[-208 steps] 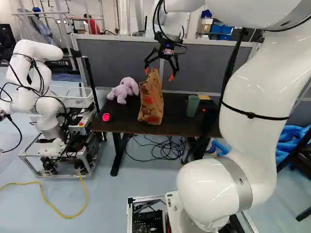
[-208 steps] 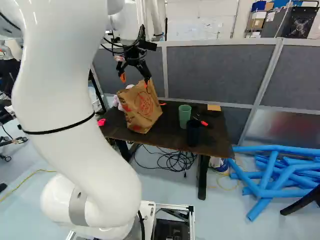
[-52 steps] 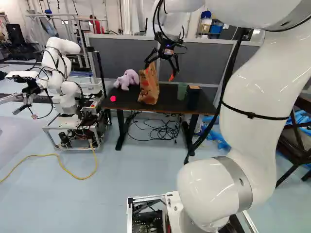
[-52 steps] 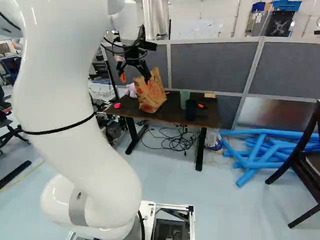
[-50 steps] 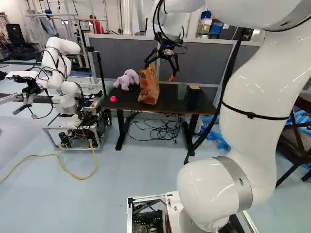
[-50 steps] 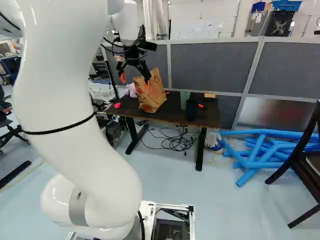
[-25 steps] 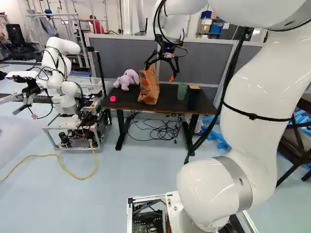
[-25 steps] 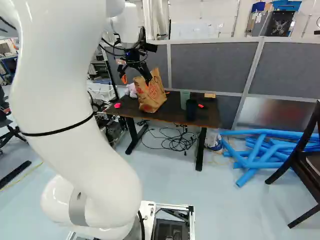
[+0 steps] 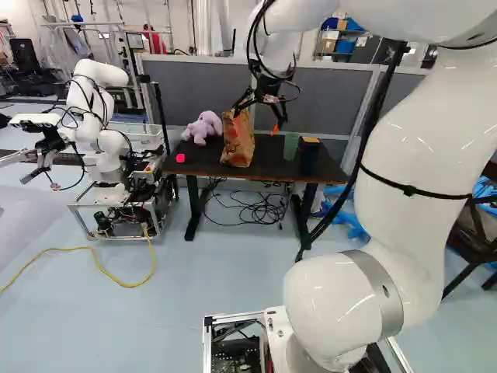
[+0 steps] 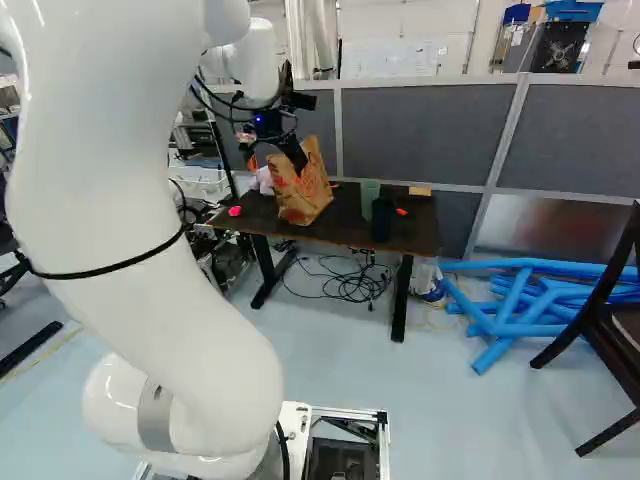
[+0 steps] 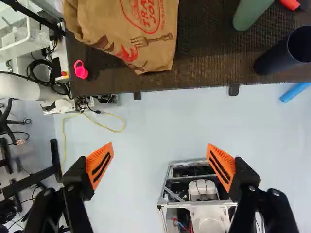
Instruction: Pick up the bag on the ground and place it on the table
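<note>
So our base [image 11: 206, 218] has backed off and the arm [image 9: 411, 155] dipped a bit. Our fingers [image 11: 98, 158] are wide apart, holding nothing; the bag [image 9: 238, 141] is on the surface [image 9: 268, 158]. Gap's hard to judge, but rolling forward this low might tip it.

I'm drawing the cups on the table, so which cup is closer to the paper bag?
The green cup. The other one, the dark cup, stands farther from the paper bag.
</note>
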